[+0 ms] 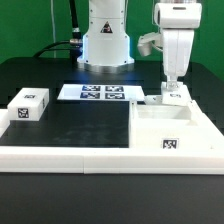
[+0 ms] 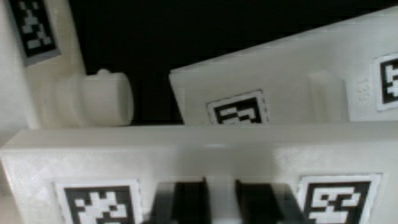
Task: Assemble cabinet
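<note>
The cabinet's large white body [image 1: 160,122] lies at the exterior view's right, with a tag on its front wall. My gripper [image 1: 172,82] hangs over the body's far edge, on a small white tagged panel [image 1: 172,94]. In the wrist view the gripper [image 2: 215,203] has its two dark fingers [image 2: 185,203] close together on pale material of that panel [image 2: 107,160], which carries a tag on each side. Beyond it lie a tilted tagged white wall [image 2: 285,85] and a round white peg [image 2: 93,97]. A thick tagged block [image 1: 28,106] lies at the exterior view's left.
The marker board [image 1: 100,93] lies flat before the robot base [image 1: 105,45]. A long low white rail [image 1: 70,157] runs across the table. Black table surface [image 1: 85,125] lies between the left block and the cabinet body.
</note>
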Controlling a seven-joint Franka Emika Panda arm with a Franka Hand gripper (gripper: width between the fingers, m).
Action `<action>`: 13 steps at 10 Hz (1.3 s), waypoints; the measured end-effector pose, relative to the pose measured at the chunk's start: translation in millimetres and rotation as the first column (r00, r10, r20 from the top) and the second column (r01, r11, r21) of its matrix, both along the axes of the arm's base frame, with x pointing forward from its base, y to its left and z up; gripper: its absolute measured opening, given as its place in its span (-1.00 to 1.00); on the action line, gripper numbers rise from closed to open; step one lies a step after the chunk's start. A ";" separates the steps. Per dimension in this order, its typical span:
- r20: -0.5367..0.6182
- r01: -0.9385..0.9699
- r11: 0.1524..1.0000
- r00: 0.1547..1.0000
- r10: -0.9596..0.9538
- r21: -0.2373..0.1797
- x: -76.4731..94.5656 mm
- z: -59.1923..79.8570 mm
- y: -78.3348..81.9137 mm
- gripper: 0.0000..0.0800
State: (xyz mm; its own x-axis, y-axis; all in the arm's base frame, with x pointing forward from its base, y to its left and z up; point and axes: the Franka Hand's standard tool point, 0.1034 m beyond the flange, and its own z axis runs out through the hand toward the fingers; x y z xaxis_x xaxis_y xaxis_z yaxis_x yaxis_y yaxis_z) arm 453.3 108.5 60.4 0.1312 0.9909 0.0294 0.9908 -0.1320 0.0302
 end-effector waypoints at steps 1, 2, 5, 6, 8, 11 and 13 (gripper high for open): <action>-0.001 -0.002 1.000 1.000 0.002 -0.001 6.1 0.4 -1.8 -0.82; 0.001 -0.005 1.000 1.000 0.005 0.000 14.4 0.8 -2.1 -0.82; 0.004 0.003 1.000 1.000 -0.003 0.006 31.8 -2.5 -2.6 -0.82; 0.005 0.004 1.000 1.000 -0.004 0.007 32.9 -2.5 -2.4 -0.82; 0.005 0.004 1.000 1.000 -0.004 0.007 32.9 -2.5 -2.4 -0.82; 0.005 0.004 1.000 1.000 -0.004 0.007 33.4 -2.7 -3.1 -0.82; 0.020 -0.012 1.000 1.000 0.011 0.013 48.2 -1.8 -9.4 -0.82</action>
